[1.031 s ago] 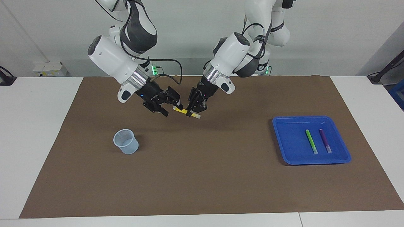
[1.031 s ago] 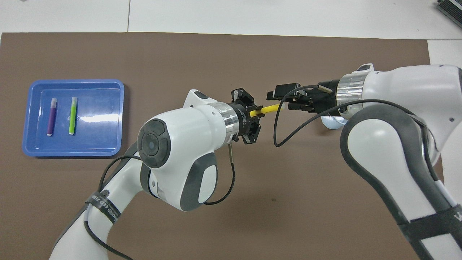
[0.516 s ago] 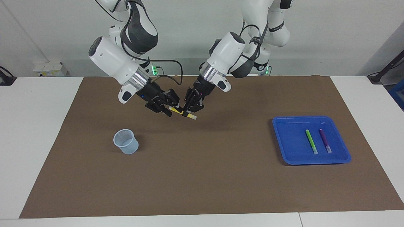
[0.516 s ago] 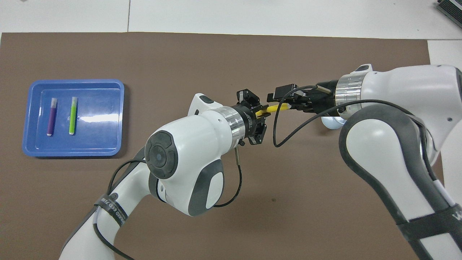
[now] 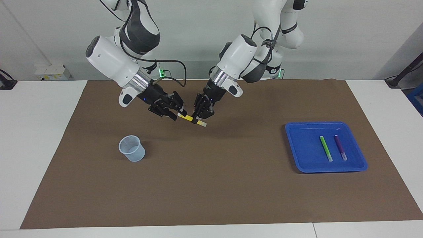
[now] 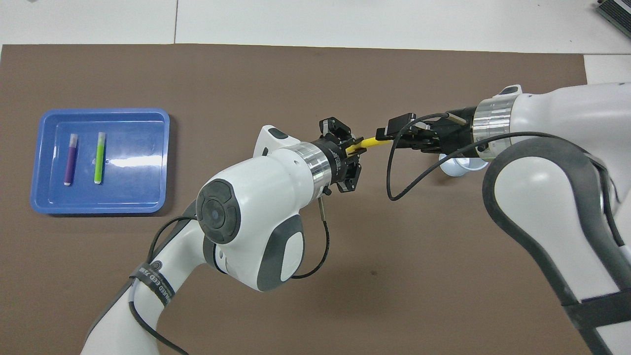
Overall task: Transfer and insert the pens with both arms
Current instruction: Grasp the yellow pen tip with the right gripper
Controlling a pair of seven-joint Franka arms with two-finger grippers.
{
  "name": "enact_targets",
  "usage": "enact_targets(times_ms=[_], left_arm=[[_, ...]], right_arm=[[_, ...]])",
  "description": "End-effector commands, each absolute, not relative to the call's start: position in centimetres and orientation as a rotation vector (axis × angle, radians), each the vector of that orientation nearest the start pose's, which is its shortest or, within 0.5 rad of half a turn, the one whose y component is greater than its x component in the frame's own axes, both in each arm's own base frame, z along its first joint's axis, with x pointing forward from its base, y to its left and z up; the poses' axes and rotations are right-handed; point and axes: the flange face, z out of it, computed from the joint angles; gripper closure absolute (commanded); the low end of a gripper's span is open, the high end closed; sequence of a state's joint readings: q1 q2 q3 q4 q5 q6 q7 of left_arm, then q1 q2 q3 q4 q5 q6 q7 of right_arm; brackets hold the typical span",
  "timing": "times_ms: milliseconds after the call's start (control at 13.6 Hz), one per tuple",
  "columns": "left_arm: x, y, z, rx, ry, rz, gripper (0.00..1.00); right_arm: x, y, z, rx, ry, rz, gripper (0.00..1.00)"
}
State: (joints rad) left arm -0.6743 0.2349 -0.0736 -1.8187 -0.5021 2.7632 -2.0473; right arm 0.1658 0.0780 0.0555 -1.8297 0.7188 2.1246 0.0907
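A yellow pen (image 5: pixel 189 118) (image 6: pixel 369 144) hangs tilted in the air over the brown mat. My left gripper (image 5: pixel 198 118) (image 6: pixel 351 151) is shut on it near its whitish cap end. My right gripper (image 5: pixel 177 112) (image 6: pixel 390 140) is open, with its jaws partly narrowed around the pen's other end. A green pen (image 5: pixel 326 148) (image 6: pixel 99 158) and a purple pen (image 5: pixel 340 147) (image 6: pixel 71 159) lie side by side in the blue tray (image 5: pixel 299 152) (image 6: pixel 140 195).
A small translucent cup (image 5: pixel 132 148) (image 6: pixel 456 166) stands upright on the mat toward the right arm's end, mostly covered by the right arm in the overhead view. The tray sits toward the left arm's end. The brown mat (image 5: pixel 214 185) covers most of the white table.
The right gripper's jaws have narrowed around the free end of the yellow pen. Both grippers and the pen have drifted a little toward the right arm's end. The left grip is unchanged.
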Motion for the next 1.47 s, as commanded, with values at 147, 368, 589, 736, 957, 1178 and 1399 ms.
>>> enact_targets(times_ms=[147, 368, 589, 736, 957, 1178, 1399], left_arm=[[50.3, -43.4, 48.8, 1.528, 1.801, -0.29, 1.0], [50.3, -43.5, 48.8, 1.526, 1.799, -0.288, 1.0], [50.4, -43.4, 48.9, 1.52, 1.795, -0.284, 1.0], [50.4, -43.4, 48.9, 1.517, 1.794, -0.282, 1.0], [50.4, -43.4, 49.0, 1.527, 1.785, -0.277, 1.0], [50.4, -43.4, 49.1, 1.531, 1.789, -0.283, 0.69], [50.1, -42.4, 50.4, 1.576, 1.816, -0.32, 0.52]], right_arm=[[58.7, 16.1, 52.3, -2.438, 0.245, -0.131, 0.64], [58.7, 16.3, 52.3, -2.44, 0.24, -0.13, 0.77], [58.6, 16.4, 52.3, -2.441, 0.227, -0.134, 1.0], [58.7, 16.2, 52.4, -2.443, 0.225, -0.137, 1.0], [59.0, 15.9, 52.6, -2.45, 0.222, -0.145, 1.0], [59.6, 15.0, 53.3, -2.468, 0.214, -0.15, 1.0], [59.6, 14.7, 53.6, -2.5, 0.194, -0.161, 1.0]])
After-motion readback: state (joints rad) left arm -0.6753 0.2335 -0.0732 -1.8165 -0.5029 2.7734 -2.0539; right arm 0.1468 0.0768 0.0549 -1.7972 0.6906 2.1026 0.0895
